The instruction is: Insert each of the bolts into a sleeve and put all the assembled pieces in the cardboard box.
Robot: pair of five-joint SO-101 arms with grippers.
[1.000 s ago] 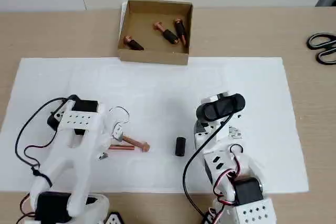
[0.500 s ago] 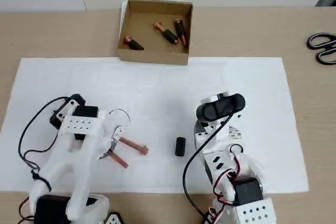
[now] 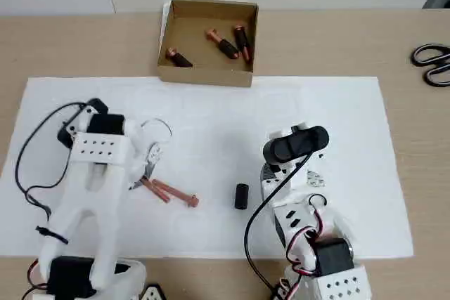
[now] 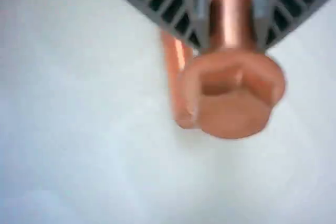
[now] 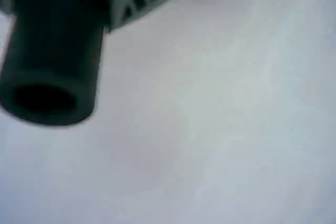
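Left gripper (image 4: 230, 30), jaws clamped on a copper bolt (image 4: 231, 98), hangs over the near-left part of a white paper sheet (image 3: 211, 124) that covers much of the wooden table (image 3: 70, 40). Close to the sheet's near edge, right of centre, the right gripper (image 5: 63, 3) appears closed on a black sleeve (image 3: 241, 196), whose open end faces that arm's wrist camera.

At the sheet's far edge, left of centre, stands the open cardboard box (image 3: 204, 75) holding three assembled pieces, each a bolt seated in a sleeve. One (image 3: 178, 57) lies in the box's near-left corner and two (image 3: 223, 45) (image 3: 242, 41) lie side by side toward its far-right corner.

Two bare bolts are out on the sheet. The copper bolt slants from the jaws toward the sheet's near-right corner, plain tip outermost. The loose bolt (image 3: 177, 194) lies flat just beside it on nearly the same diagonal, head toward the near right. A second black sleeve lies on the sheet, its long axis running roughly near to far. Scissors (image 3: 432, 63) lie at the table's right edge.
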